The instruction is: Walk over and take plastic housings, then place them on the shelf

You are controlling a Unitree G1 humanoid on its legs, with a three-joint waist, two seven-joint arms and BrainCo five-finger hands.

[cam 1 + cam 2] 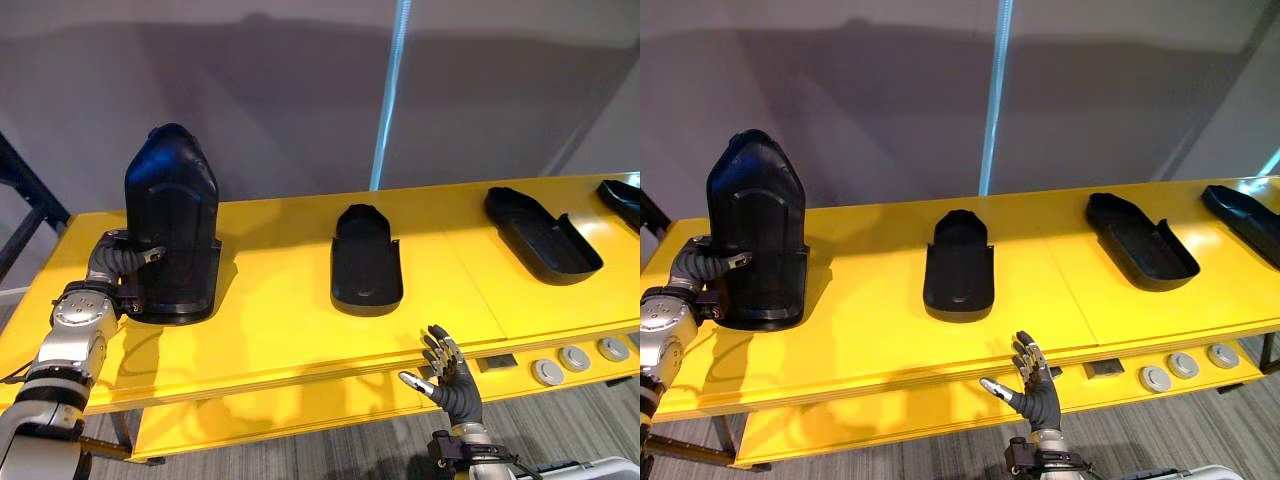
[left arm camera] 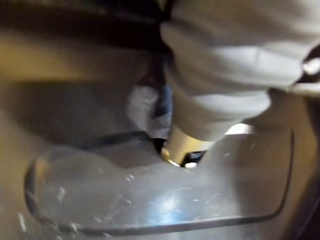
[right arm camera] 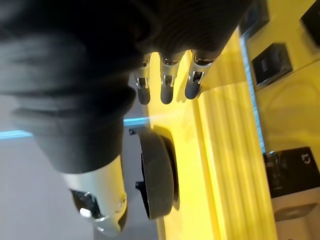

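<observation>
A tall black plastic housing [image 1: 172, 225] is held up in the air over the left of the yellow table [image 1: 270, 330]. My left hand [image 1: 122, 262] grips its left edge, thumb curled over the front face, and the left wrist view shows the thumb [image 2: 186, 148] against its glossy surface [image 2: 150, 205]. A second housing [image 1: 367, 260] lies flat, hollow side up, in the middle. Two others lie farther right, one [image 1: 541, 234] angled and one [image 1: 623, 201] at the table's end. My right hand [image 1: 447, 377] is held open in front of the front edge, above table height, fingers [image 3: 167, 85] straight, holding nothing.
Round grey discs [image 1: 575, 358] and a small dark block [image 1: 497, 362] sit on the lower yellow ledge at the right. A dark metal frame [image 1: 25, 195] stands off the table's left end. A grey wall with a pale vertical strip [image 1: 390, 90] runs behind.
</observation>
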